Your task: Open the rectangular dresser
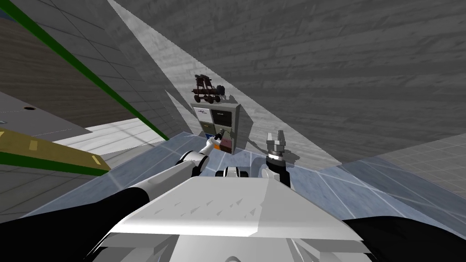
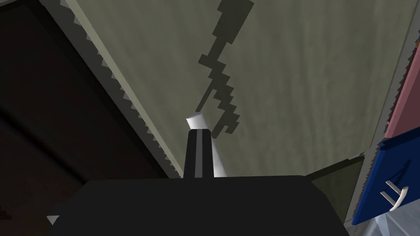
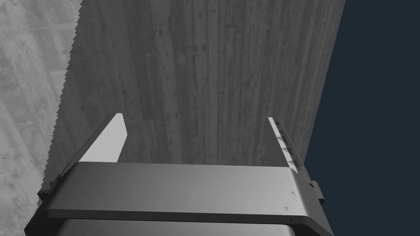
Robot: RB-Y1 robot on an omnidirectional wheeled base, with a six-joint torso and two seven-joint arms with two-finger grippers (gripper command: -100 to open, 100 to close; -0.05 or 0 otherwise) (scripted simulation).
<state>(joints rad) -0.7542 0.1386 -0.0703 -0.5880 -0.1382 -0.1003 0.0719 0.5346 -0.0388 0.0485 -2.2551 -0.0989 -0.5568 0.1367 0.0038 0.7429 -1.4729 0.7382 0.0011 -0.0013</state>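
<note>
The rectangular pale-grey dresser with many-coloured drawer fronts (image 1: 220,117) stands against the wall ahead. The left gripper (image 1: 219,135) is at its front, fingers pressed together close to an olive-grey drawer panel (image 2: 287,82); the right gripper (image 1: 276,138) is held up alongside, fingers apart. Whether the closed fingers pinch a handle cannot be told, so a pull could come away empty or scrape the panel.
</note>
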